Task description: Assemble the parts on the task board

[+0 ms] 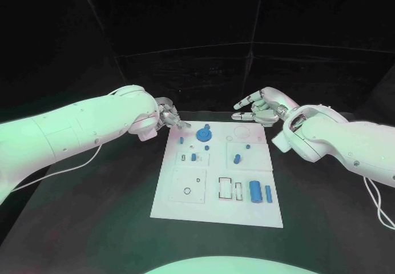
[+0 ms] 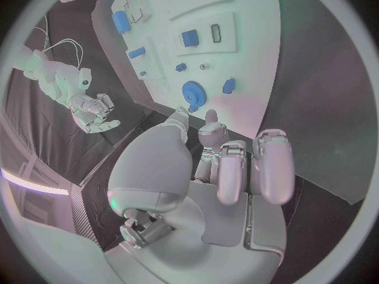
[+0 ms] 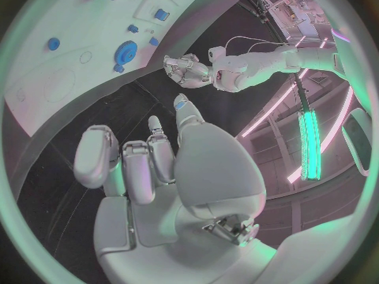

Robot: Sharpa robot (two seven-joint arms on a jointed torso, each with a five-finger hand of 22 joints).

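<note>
The white task board (image 1: 216, 197) lies in the middle of the black table. A blue gear (image 1: 203, 135) stands near its far edge, with a small blue piece (image 1: 180, 138) to its left. Four more blue pieces (image 1: 236, 158) sit mid-board, and a blue cylinder (image 1: 256, 191) lies near the front right. My left hand (image 1: 169, 117) hovers at the board's far left corner, fingers loosely bent, holding nothing. My right hand (image 1: 257, 108) hangs over the far right corner with most fingers curled and empty. The left wrist view shows the gear (image 2: 193, 93) just beyond my left fingertips (image 2: 208, 117).
The board has several empty recesses, among them a round one (image 1: 240, 132) at the far right and rectangular slots (image 1: 225, 188) near the front. Black table surface (image 1: 99, 194) surrounds the board. A cable (image 1: 78, 164) trails under my left arm.
</note>
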